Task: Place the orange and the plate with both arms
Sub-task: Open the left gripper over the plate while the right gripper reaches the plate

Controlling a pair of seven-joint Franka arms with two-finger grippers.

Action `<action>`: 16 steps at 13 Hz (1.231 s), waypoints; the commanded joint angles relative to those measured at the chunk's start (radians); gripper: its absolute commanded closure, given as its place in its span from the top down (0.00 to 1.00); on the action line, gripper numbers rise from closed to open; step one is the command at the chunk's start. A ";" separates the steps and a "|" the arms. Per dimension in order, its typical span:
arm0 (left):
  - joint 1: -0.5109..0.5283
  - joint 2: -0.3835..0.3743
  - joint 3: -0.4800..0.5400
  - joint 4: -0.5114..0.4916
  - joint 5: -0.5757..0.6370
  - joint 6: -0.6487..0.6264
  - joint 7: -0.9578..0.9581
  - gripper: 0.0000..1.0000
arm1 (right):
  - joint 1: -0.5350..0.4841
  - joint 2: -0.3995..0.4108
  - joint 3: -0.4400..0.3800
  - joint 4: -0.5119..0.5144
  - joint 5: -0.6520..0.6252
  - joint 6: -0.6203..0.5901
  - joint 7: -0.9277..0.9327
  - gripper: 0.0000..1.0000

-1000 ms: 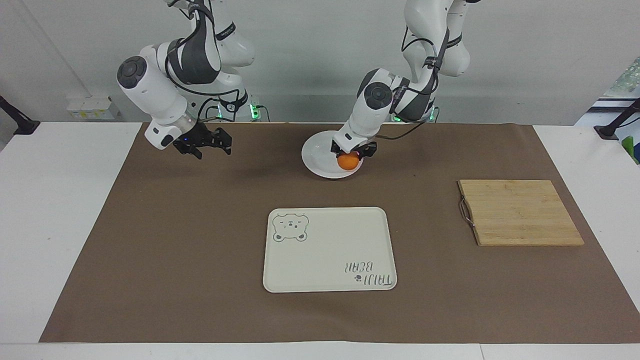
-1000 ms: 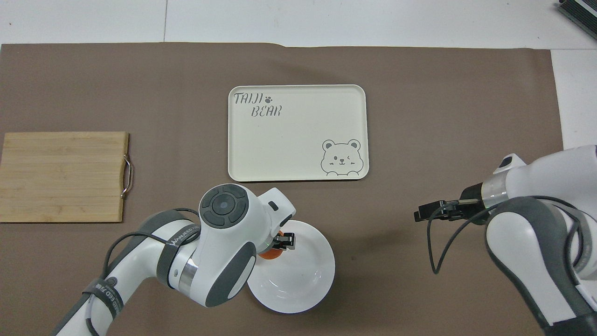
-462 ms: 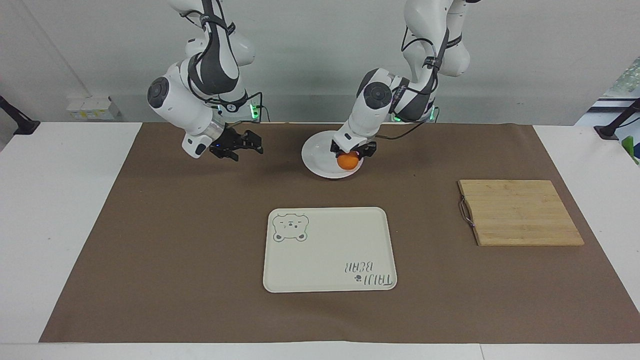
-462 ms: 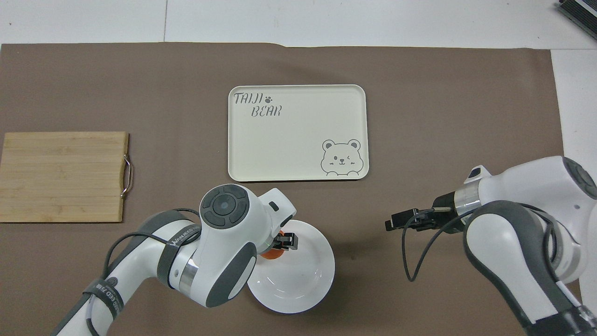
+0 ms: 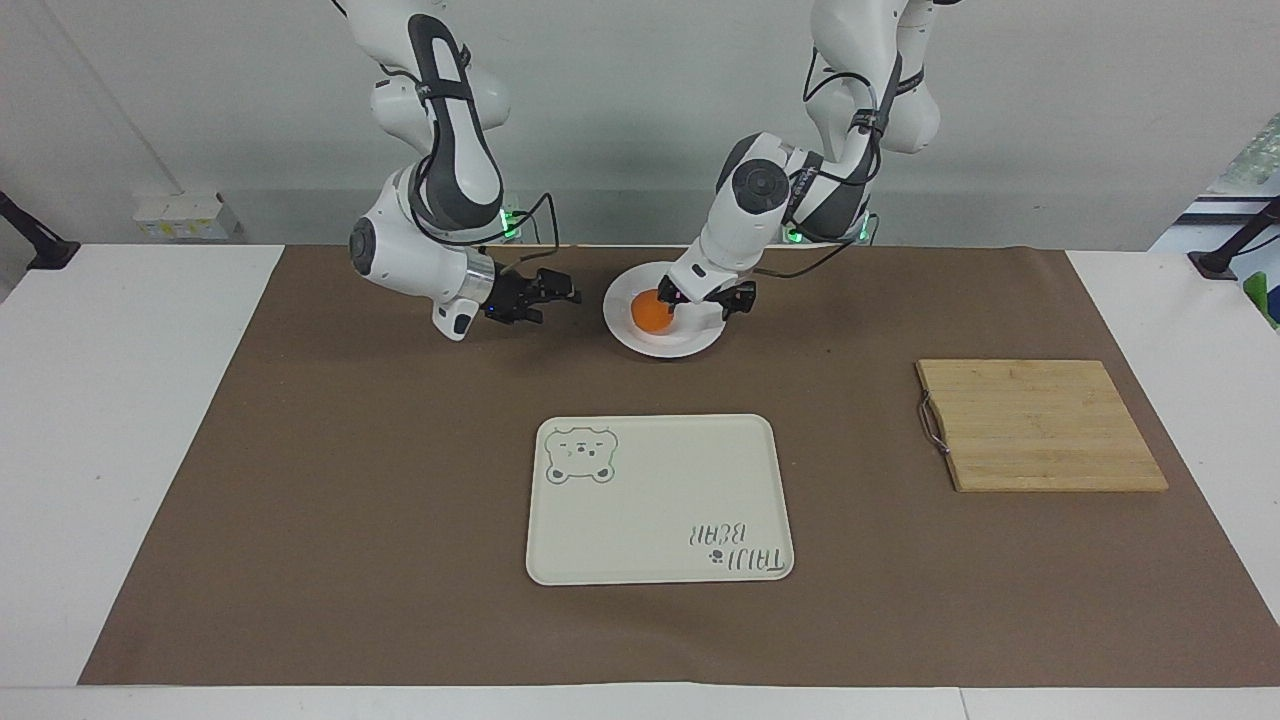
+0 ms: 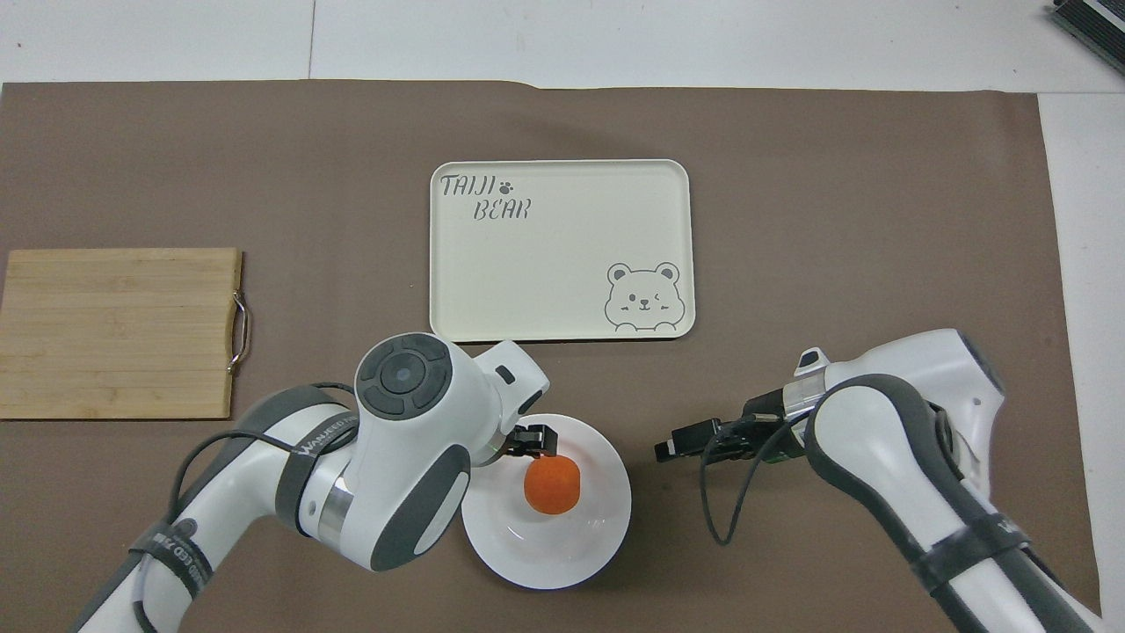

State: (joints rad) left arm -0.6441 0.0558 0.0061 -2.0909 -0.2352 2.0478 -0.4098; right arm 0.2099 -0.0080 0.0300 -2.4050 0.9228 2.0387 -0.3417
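Observation:
The orange (image 5: 652, 312) lies free in the white plate (image 5: 690, 345), which sits on the brown mat near the robots. My left gripper (image 5: 710, 303) is open just above the plate, beside the orange at the left arm's end, and not touching it. My right gripper (image 5: 556, 296) is open, low over the mat, a short gap from the plate's rim on the right arm's side. In the overhead view the orange (image 6: 552, 484) rests in the plate (image 6: 571, 554), the left gripper (image 6: 529, 438) hangs over the plate's edge, and the right gripper (image 6: 672, 448) points at the plate.
A cream tray with a bear drawing (image 5: 660, 500) lies farther from the robots than the plate, mid-table. A bamboo cutting board (image 5: 1040, 425) lies toward the left arm's end. The brown mat (image 5: 350, 480) covers most of the table.
The left gripper has let go of the orange, which now lies free in the plate. The right gripper has moved across and down toward the plate's rim.

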 commanded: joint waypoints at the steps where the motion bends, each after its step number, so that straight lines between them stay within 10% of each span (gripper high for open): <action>1: 0.107 -0.020 0.005 0.102 0.092 -0.113 0.020 1.00 | 0.104 0.035 -0.001 -0.037 0.111 0.109 -0.026 0.86; 9: 0.446 -0.034 0.014 0.437 0.194 -0.389 0.391 1.00 | 0.247 0.069 0.002 -0.074 0.224 0.225 -0.016 0.65; 11: 0.481 -0.039 0.018 0.492 0.234 -0.454 0.459 1.00 | 0.282 0.066 0.002 -0.075 0.284 0.241 -0.016 0.37; 12: 0.482 -0.056 0.021 0.503 0.250 -0.459 0.466 1.00 | 0.284 0.065 0.002 -0.078 0.284 0.244 -0.013 0.00; 16: 0.486 -0.089 0.035 0.505 0.294 -0.495 0.545 1.00 | 0.278 0.068 0.001 -0.078 0.284 0.235 0.007 0.00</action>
State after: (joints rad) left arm -0.1608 -0.0245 0.0350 -1.5912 0.0345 1.5889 0.0926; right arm 0.4929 0.0577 0.0279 -2.4749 1.1844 2.2576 -0.3354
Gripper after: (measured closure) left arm 0.000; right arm 0.916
